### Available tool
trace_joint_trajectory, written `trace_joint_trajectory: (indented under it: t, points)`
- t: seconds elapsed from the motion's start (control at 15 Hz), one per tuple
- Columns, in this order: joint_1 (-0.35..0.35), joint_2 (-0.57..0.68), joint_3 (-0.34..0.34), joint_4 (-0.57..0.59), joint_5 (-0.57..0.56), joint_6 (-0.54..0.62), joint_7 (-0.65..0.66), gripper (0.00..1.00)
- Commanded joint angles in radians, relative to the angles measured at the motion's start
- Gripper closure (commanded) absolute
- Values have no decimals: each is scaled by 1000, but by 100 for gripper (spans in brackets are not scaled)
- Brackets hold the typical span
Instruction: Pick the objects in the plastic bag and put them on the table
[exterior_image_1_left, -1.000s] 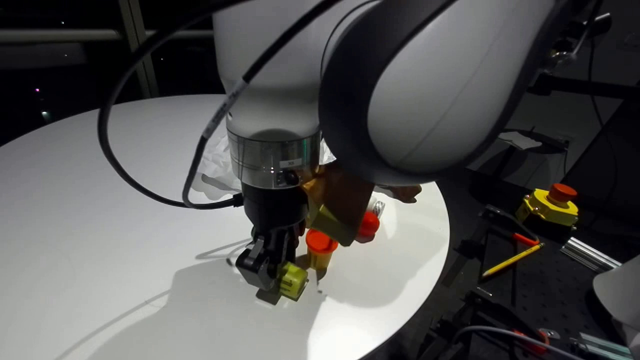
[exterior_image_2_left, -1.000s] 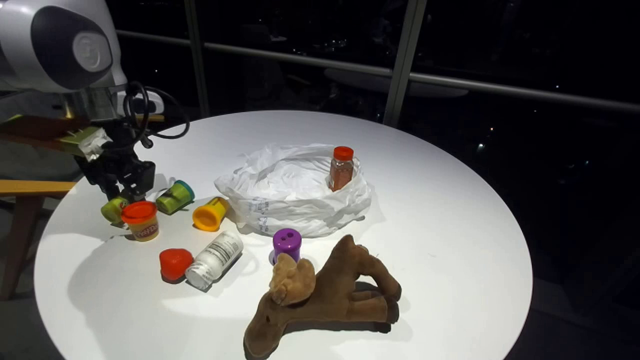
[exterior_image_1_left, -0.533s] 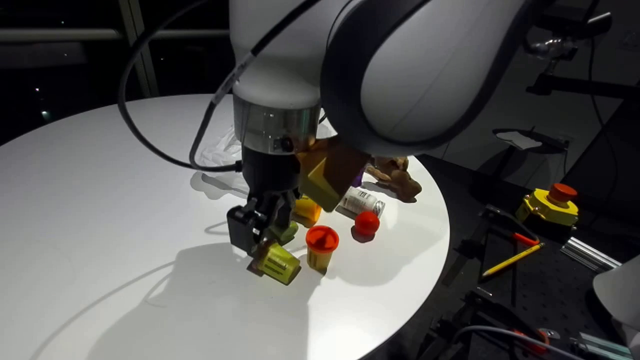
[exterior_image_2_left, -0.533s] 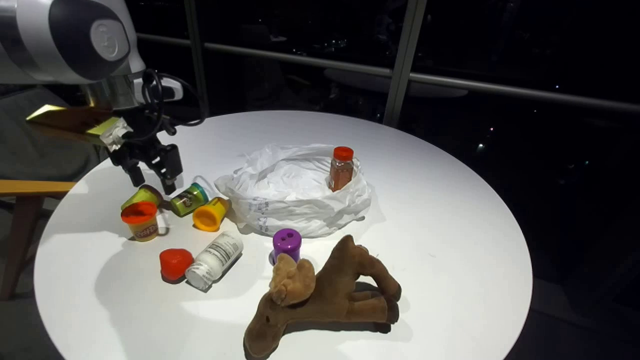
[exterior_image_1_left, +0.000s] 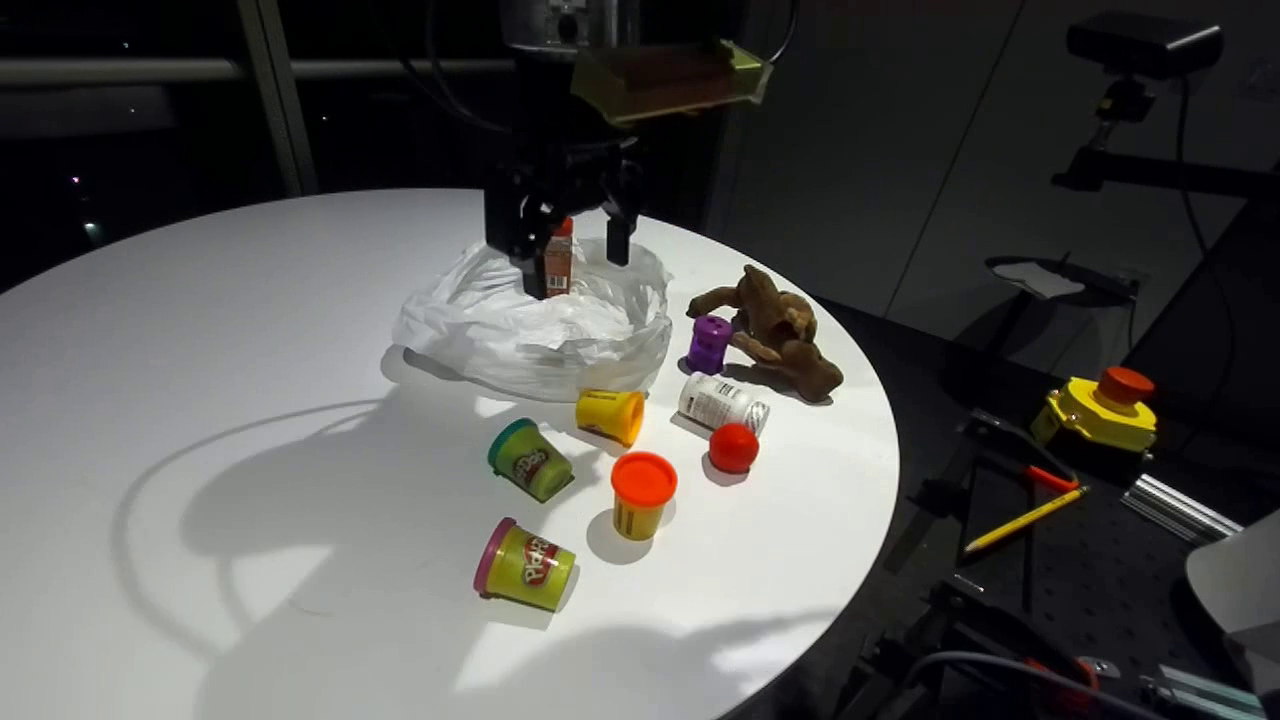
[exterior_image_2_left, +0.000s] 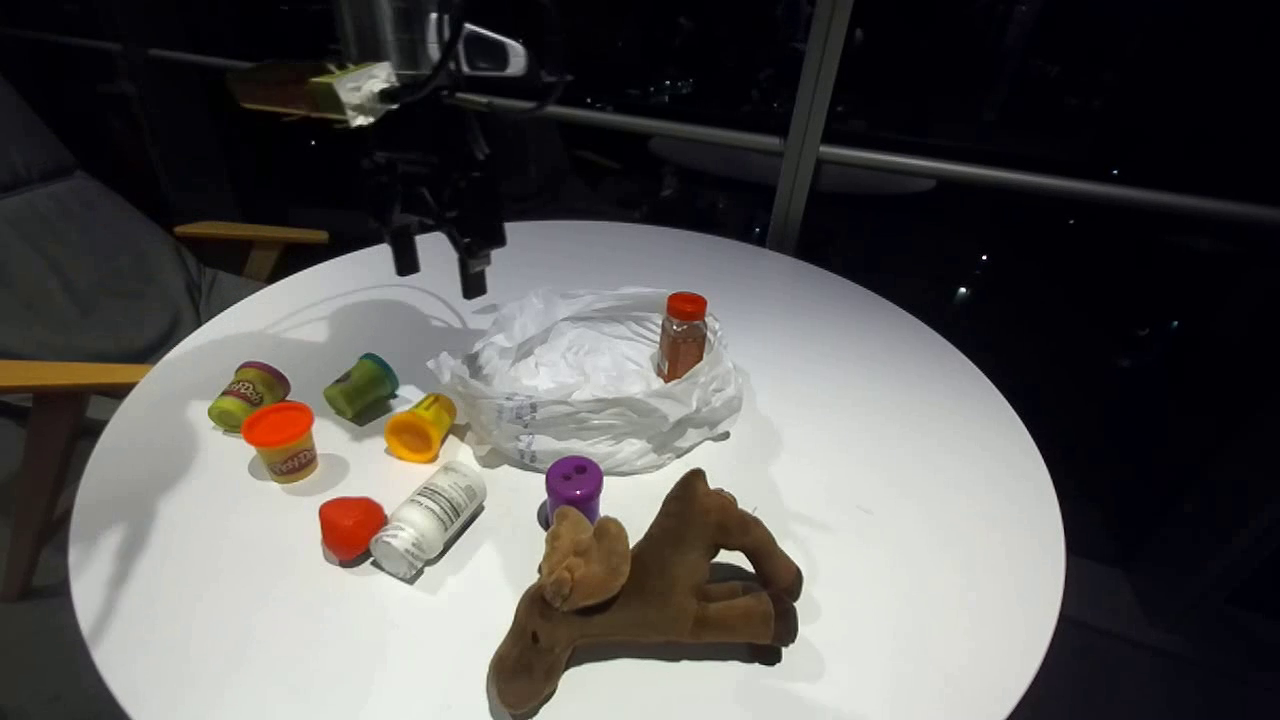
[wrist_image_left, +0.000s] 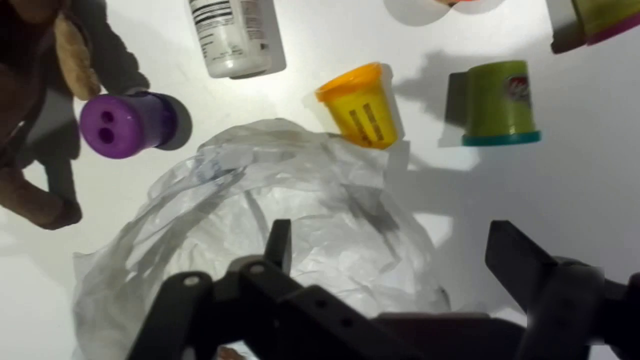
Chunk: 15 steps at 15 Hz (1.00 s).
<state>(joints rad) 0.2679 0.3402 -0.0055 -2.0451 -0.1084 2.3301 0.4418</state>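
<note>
- Foreground, in an exterior view: a brown plush animal (exterior_image_2_left: 655, 600) lies on its side on the round white table (exterior_image_2_left: 900, 560).
- Just behind its head: a purple container (exterior_image_2_left: 574, 485), upright; to the left, a white bottle (exterior_image_2_left: 432, 520), lying flat, with a rounded red object (exterior_image_2_left: 351, 527) just beside its silvery end.
- Midground: a red-lidded can (exterior_image_2_left: 283, 445), upright; a yellow can (exterior_image_2_left: 420, 430), on its side, just beside the plastic bag (exterior_image_2_left: 600, 435); a pink-lidded green can (exterior_image_2_left: 245, 395) and a teal-lidded green can (exterior_image_2_left: 360, 388), both on their sides.
- Next, the bag itself: crumpled, open at the top, with a red-capped bottle (exterior_image_2_left: 684, 340) standing inside.
- Farther back, above the table: the gripper (exterior_image_2_left: 439, 273), released, its fingers spread wide; in the wrist view one finger overlaps the bag, the other the table.
- Background: a metal frame (exterior_image_2_left: 812, 110) beyond the table's far edge.
</note>
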Motion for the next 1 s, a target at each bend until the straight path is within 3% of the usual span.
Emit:
trace_joint_trajectory:
  t: [0.0, 0.2, 0.4, 0.67, 0.93]
  points:
    - [-82, 174, -15, 249, 72, -135, 32, 0]
    - [-140, 310, -28, 409, 155, -149, 70, 0]
    - [-165, 410, -43, 531, 206, -75, 111, 0]
    - [-153, 474, -91, 636, 179, -52, 184, 0]
    - [-135, 470, -128, 659, 125, -81, 197, 0]
